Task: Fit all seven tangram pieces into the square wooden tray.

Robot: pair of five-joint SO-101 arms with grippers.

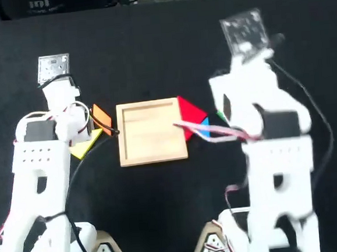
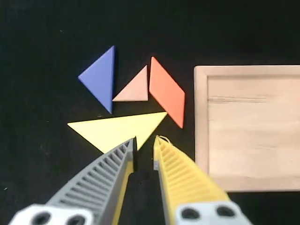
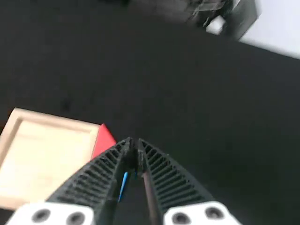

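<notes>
The left gripper [image 2: 145, 140], slightly parted and empty, hovers at the large yellow triangle [image 2: 117, 129]; the right gripper [image 3: 133, 144] is shut on nothing.

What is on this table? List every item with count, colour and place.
tray: 1, light wood, mid-table, nothing inside
large triangle: 1, yellow, left arm's side of tray
medium triangle: 1, blue, beyond the large one
small triangle: 1, peach, between medium triangle and parallelogram
parallelogram: 1, orange, beside tray edge
red piece: 1, red, against tray, right arm's side
blue piece: 1, light blue, beside red piece
left gripper: 1, grey and yellow, slightly open, over large triangle's edge
right gripper: 1, dark, near red piece
</notes>
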